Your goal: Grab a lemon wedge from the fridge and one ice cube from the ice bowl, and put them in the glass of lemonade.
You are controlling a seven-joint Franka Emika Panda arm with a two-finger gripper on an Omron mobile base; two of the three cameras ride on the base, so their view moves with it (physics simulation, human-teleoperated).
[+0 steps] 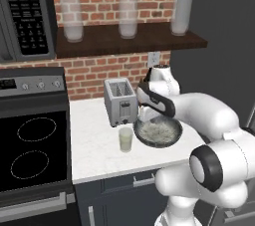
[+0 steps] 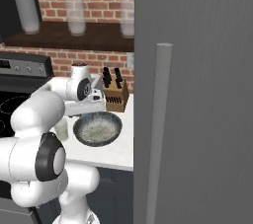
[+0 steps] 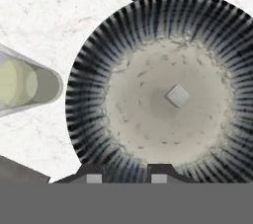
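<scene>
Open and holding nothing, the gripper (image 3: 123, 178) hangs above the ice bowl (image 3: 89, 94), where one ice cube (image 3: 177, 95) lies in the middle. Just left of the bowl stands the glass of lemonade (image 1: 125, 139), near the toaster (image 1: 120, 101).

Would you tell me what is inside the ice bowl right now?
The ice bowl holds one pale ice cube near the middle of its speckled floor. Its near rim is covered by the gripper.

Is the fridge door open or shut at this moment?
Shut: the fridge shows its closed dark grey front and bar handle in the right base view, no interior showing.
</scene>
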